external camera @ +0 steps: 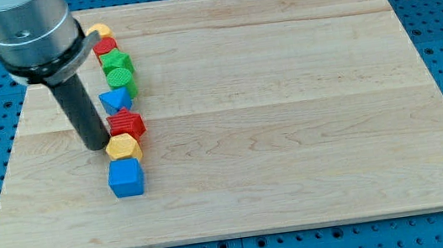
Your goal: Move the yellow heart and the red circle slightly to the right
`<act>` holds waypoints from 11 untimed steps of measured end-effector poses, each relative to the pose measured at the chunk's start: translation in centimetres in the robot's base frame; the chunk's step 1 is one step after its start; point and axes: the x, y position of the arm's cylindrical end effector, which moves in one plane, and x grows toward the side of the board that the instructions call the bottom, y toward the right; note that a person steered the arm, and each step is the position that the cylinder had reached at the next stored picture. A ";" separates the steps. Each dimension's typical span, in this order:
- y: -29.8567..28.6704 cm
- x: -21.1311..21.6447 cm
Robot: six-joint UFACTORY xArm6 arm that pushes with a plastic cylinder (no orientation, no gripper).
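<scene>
My end effector is a bare rod with no jaws; my tip [98,147] sits well below the yellow heart [98,30] and red circle [105,46].

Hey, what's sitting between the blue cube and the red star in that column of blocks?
In the camera view, one block: the yellow hexagonal block lies between the blue cube and the red star-shaped block. My tip rests just to its left.

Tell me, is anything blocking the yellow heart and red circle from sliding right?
Nothing visible does. The board right of the yellow heart and red circle shows only bare wood. The green blocks sit below them in the view. My tip is lower, by the red star.
</scene>
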 end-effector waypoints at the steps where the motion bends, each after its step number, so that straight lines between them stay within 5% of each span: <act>1: -3.5 -1.0; 3: -3.8 -12.5; 6: -3.7 -19.9; 8: -0.1 -20.8; 11: -2.7 -17.8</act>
